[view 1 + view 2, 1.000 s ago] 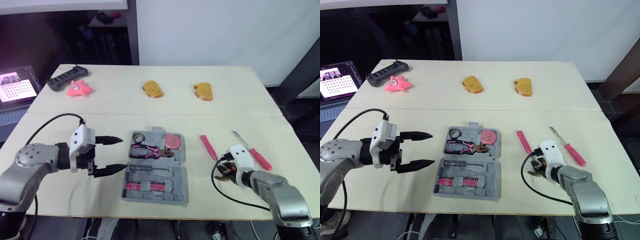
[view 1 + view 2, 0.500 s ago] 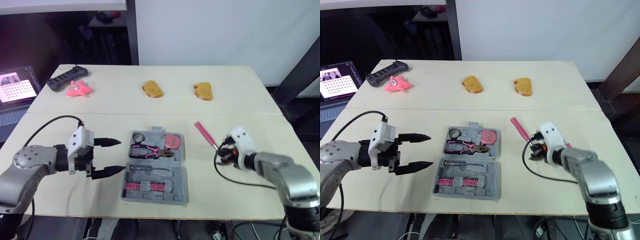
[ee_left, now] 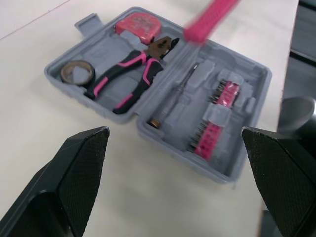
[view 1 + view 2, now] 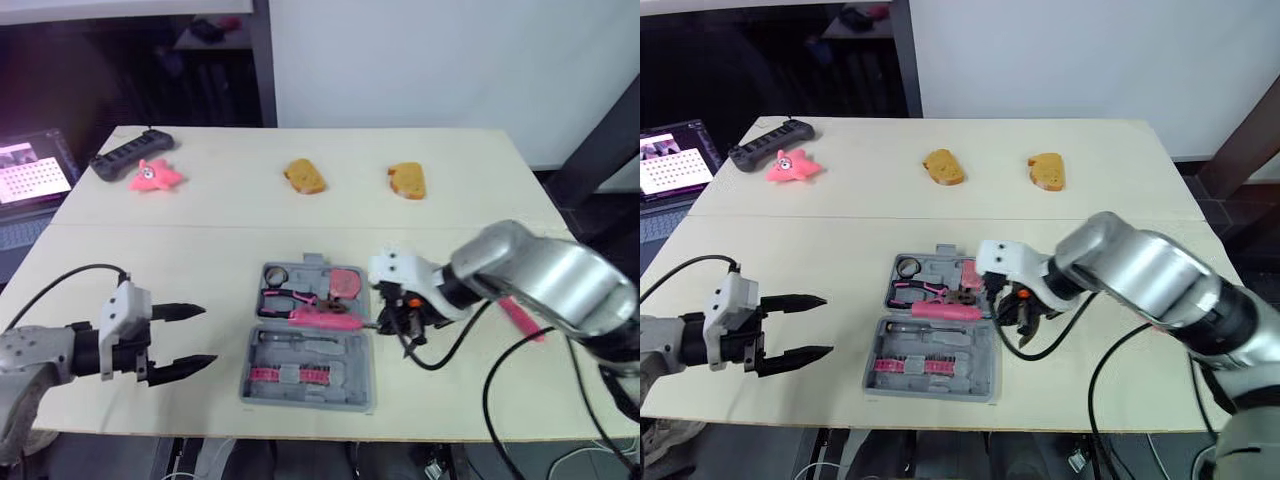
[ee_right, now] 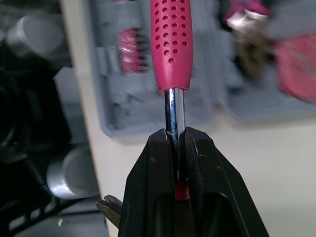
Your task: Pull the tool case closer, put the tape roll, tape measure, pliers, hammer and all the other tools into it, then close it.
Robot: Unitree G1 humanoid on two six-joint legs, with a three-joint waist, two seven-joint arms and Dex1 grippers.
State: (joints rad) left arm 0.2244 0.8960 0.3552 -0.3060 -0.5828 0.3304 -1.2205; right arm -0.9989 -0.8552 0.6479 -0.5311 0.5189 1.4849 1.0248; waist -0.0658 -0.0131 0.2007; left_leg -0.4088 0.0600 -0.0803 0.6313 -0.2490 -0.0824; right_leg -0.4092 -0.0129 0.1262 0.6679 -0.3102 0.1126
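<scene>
The grey tool case (image 4: 345,392) lies open near the table's front edge. It holds a tape roll (image 4: 277,274), pink-handled pliers (image 4: 295,300), a pink tape measure (image 4: 346,282) and a row of pink bits (image 4: 285,374). My right gripper (image 4: 395,318) is at the case's right rim, shut on the chrome shaft of a pink-handled tool (image 5: 171,44). The tool's handle (image 4: 325,318) reaches left across the middle of the case. My left gripper (image 4: 208,335) hangs open to the left of the case, apart from it. A pink-handled screwdriver (image 4: 520,318) lies on the table behind my right arm.
Two bread-like pieces (image 4: 305,177) (image 4: 406,181) lie at the back of the table. At the back left are a pink toy (image 4: 153,177) and a black controller (image 4: 130,153). A laptop (image 4: 30,175) stands past the left edge.
My right arm has swung left, carrying the pink-handled tool from the table right of the case to over its middle. My left gripper has drawn back to the left, still open.
</scene>
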